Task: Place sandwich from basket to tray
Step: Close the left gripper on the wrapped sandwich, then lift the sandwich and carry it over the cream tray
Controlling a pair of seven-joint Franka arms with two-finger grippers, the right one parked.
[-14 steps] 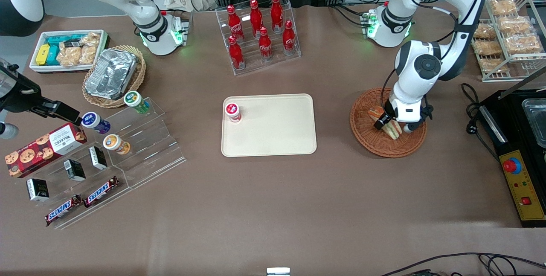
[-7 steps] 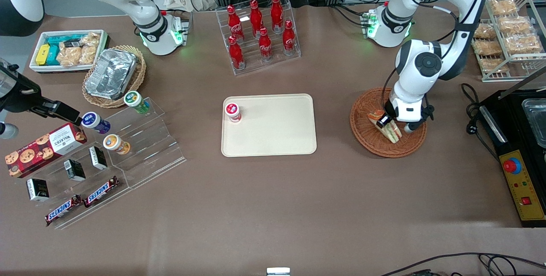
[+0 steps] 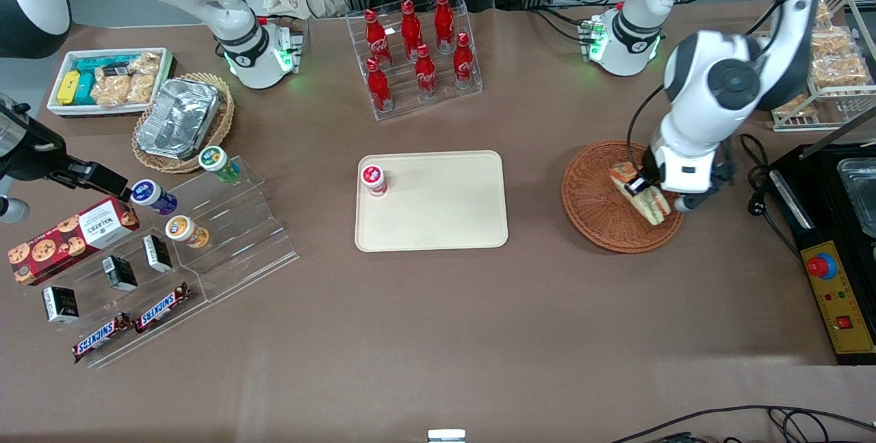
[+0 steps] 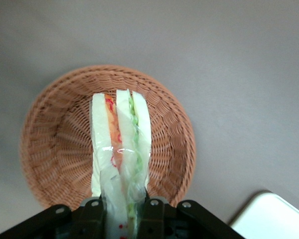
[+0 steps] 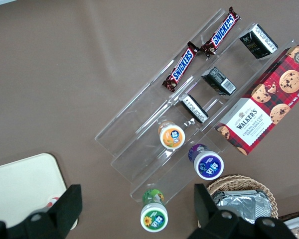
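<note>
My gripper (image 3: 649, 191) is shut on the sandwich (image 3: 641, 192), a wrapped wedge of white bread with red, orange and green filling. It hangs lifted above the round reddish-brown wicker basket (image 3: 594, 205). In the left wrist view the sandwich (image 4: 120, 139) stands edge-on between the two black fingers (image 4: 92, 211), with the basket (image 4: 50, 144) well below it. The cream tray (image 3: 445, 210) lies on the table toward the parked arm's end from the basket. A corner of the tray (image 4: 271, 216) also shows in the wrist view.
A small red-lidded cup (image 3: 372, 179) stands on a corner of the tray. A clear rack of red bottles (image 3: 415, 49) stands farther from the front camera. A black control box (image 3: 831, 261) and a wire rack of bagged pastries (image 3: 818, 53) sit at the working arm's end.
The gripper has risen with the sandwich in it, lifting it off the basket floor, and the arm has swung a little toward the working arm's end of the table.
</note>
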